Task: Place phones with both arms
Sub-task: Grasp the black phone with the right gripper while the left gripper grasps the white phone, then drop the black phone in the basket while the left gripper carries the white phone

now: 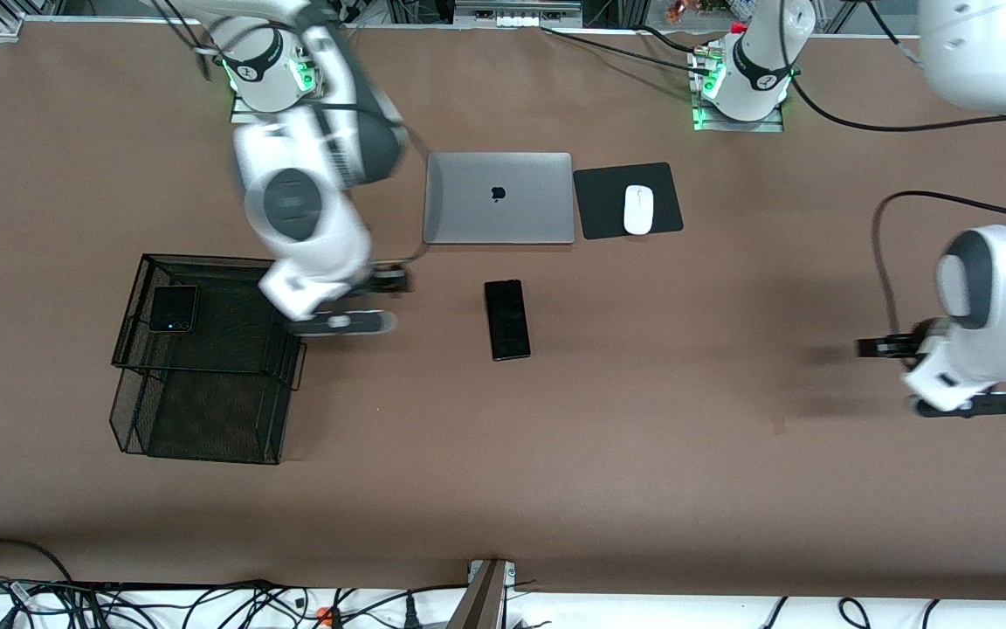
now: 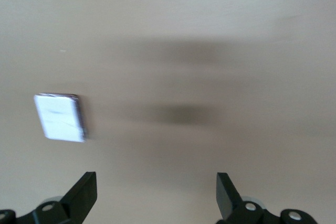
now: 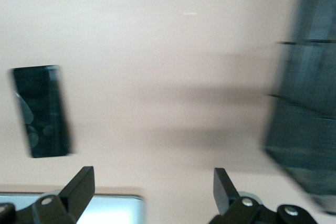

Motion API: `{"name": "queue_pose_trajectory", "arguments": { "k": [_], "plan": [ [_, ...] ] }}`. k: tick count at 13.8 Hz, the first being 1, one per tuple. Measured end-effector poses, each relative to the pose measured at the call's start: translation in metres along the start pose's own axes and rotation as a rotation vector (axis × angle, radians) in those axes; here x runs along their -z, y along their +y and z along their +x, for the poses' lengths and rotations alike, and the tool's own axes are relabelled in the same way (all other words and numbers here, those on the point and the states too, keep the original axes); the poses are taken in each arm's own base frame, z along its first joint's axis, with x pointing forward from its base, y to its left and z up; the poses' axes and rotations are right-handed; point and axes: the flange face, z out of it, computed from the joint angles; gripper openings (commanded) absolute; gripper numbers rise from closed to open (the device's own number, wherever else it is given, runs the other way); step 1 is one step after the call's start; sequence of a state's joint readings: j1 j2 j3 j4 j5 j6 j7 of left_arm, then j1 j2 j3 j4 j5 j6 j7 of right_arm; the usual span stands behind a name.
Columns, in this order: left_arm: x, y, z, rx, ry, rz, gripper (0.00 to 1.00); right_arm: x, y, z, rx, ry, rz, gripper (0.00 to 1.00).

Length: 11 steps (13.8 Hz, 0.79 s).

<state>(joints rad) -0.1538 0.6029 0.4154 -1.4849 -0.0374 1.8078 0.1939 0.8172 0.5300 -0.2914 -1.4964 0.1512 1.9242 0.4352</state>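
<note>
**Two phones on the table, one in the tray**

A brown table (image 1: 643,454) carries a closed laptop (image 1: 499,198), with a long black phone (image 1: 506,320) nearer the camera. A small black phone (image 1: 173,308) lies in the wire tray (image 1: 206,437). The right gripper (image 3: 152,182) hangs empty beside the tray, fingers apart. The left gripper (image 2: 156,186), fingers spread, hovers over bare table near a pale phone (image 2: 59,117).

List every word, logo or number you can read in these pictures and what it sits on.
No readable words or numbers anywhere.
Dark apple-shaped logo, no lettering: on the closed silver laptop.
Round marks on the white arm bases: too small to read.
Long black slab phone and small squarish black phone: no text visible.
</note>
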Motion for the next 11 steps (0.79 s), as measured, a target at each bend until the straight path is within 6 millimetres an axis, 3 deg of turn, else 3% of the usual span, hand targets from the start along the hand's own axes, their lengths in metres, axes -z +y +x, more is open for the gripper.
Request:
{"name": "queue_pose_trajectory", "arguments": {
  "k": [2,4,7,11],
  "plan": [
    [-0.037,-0.073,-0.006,-0.036,0.010,-0.021,1.00,-0.029,-0.079,-0.012,0.030,0.036,0.024,1.00],
    [-0.068,-0.127,-0.012,-0.064,0.029,-0.037,1.00,-0.054,-0.126,-0.019,0.061,0.073,0.055,1.00],
    [-0.104,-0.179,-0.022,-0.061,0.058,-0.066,1.00,-0.098,-0.145,-0.018,0.081,0.089,0.063,1.00],
    [-0.149,-0.192,-0.008,-0.117,0.168,-0.103,1.00,-0.154,-0.149,-0.016,0.087,0.092,0.050,1.00]
  ]
}}
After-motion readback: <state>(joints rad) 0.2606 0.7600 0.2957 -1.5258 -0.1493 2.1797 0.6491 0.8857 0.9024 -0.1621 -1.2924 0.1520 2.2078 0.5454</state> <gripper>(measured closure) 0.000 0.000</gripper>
